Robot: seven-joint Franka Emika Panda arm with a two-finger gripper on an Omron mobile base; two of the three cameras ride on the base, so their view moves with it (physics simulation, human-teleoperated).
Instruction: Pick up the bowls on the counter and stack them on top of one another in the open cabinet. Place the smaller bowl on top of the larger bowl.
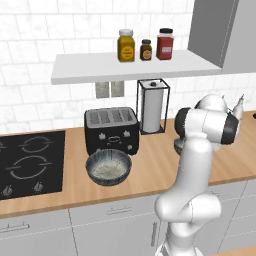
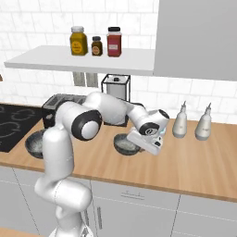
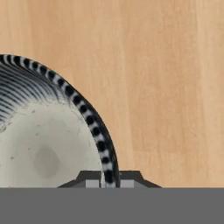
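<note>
two small dark finger tips (image 3: 109, 181) straddling rim of smaller dark grey textured bowl (image 3: 39, 144), one inside, one outside; whether clamped, cannot tell. wide dark grey textured bowl (image 1: 108, 167) at 6 o'clock of black toaster (image 1: 111, 130), on light-brown wooden counter (image 1: 150, 172).

The left base view looks forward and down from behind the arm, which rises at lower right. The right base view looks from the other side, with the arm at lower left. Both share the desk (image 1: 150, 172) and the shelf (image 1: 100, 67). The hand view looks very near, straight down on the desk.
</note>
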